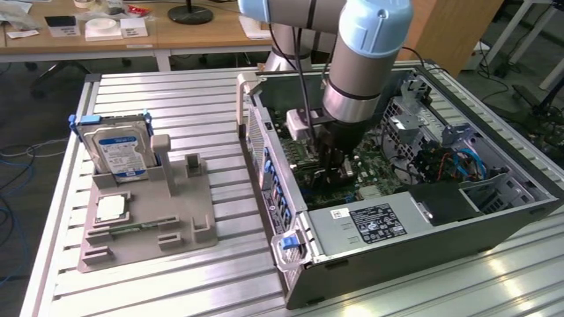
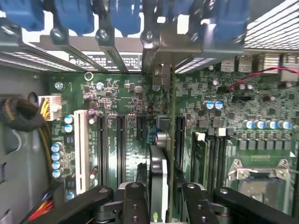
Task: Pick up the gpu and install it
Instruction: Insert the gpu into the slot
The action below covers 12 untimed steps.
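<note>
The end effector [image 2: 159,196] is pinched on the gpu [image 2: 158,175], which is held on edge between its black fingers [image 2: 134,200], directly over the green motherboard [image 2: 126,116] and its row of long dark slots. In the exterior view, at the centre of the frame, the end effector [image 1: 333,173] is lowered inside the open computer case [image 1: 397,231], with the grey arm [image 1: 361,72] rising above it. At the left of that frame, on the slatted bench [image 1: 176,99], a grey holder [image 1: 145,228] is seen carrying a hard drive [image 1: 119,150] with a blue label, stood upright.
</note>
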Available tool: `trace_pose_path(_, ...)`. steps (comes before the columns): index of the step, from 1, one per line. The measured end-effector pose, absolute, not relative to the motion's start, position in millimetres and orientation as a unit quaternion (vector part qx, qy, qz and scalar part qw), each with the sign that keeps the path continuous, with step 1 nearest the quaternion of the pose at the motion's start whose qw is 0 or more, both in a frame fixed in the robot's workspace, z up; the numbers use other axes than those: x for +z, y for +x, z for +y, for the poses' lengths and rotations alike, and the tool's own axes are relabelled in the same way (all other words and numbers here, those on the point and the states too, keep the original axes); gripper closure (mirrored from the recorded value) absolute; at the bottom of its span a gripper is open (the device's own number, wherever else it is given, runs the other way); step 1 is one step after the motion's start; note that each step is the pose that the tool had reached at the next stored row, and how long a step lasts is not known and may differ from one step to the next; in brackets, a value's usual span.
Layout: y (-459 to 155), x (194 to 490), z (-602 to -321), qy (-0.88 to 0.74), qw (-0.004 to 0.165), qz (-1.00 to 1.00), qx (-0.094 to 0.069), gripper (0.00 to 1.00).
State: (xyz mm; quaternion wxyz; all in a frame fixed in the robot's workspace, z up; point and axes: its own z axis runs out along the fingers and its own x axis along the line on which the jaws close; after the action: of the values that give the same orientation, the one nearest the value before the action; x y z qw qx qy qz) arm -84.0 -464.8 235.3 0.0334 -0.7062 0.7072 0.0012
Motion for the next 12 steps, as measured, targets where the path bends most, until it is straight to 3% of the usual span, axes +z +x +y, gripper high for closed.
trace_pose_path(12, -84.1, 269.6, -464.6, -0.706, 0.042, 0.707, -0.007, 0.66)
